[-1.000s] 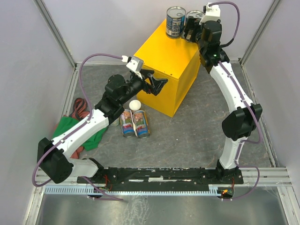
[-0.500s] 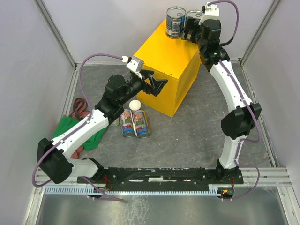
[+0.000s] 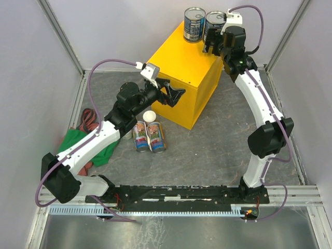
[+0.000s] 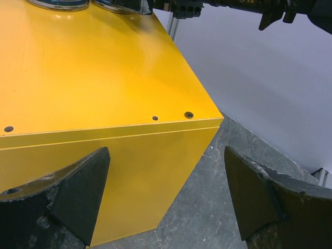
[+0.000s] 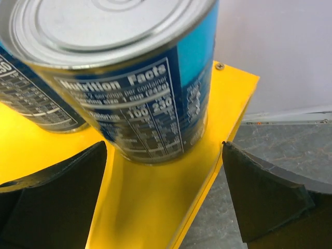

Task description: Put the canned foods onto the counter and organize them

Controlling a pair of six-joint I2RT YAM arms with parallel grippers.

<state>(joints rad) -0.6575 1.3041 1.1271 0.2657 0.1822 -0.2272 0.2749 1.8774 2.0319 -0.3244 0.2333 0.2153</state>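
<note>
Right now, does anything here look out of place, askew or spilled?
Two cans lie on their sides on the floor, and the green cloth stands out too: it lies crumpled on the floor beside the left arm. The left blue can and right blue can stand upright on the yellow box.

- Grey stone-patterned floor (image 4: 207,212) lies below the left gripper (image 4: 167,189) and just ahead of it.
- A plain pale wall (image 4: 259,78) rises beyond it to the right, softly and evenly lit.
</note>
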